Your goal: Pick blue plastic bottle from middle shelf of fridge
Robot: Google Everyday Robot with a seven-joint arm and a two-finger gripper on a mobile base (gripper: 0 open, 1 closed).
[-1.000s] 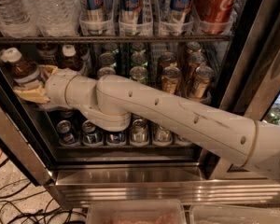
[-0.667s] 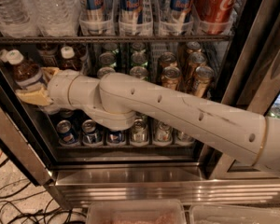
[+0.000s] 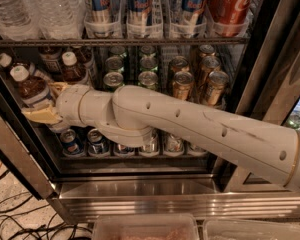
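Stainless steel fronts the base of the fridge (image 3: 140, 196), and its dark inside shows racks of drinks: water bottles (image 3: 50, 9), tall blue-silver cans (image 3: 140, 4) and a red can (image 3: 230, 4) on top, short cans (image 3: 95, 141) at the bottom. We see the pale arm (image 3: 200, 129) reach from the right across the middle shelf (image 3: 217, 105) to its left end. There the gripper (image 3: 39, 100) has its tan fingers (image 3: 40, 115) closed narrow around the lower body of the brown plastic bottle (image 3: 30, 86), whose white cap (image 3: 19, 73) leans up and left. Other brown bottles (image 3: 72, 71) stand just behind, gold cans (image 3: 180, 81) to the right. Against a second ago, we find gripper and bottle lower and a little further right, and the wrist sits lower too; the other drinks are unmoved
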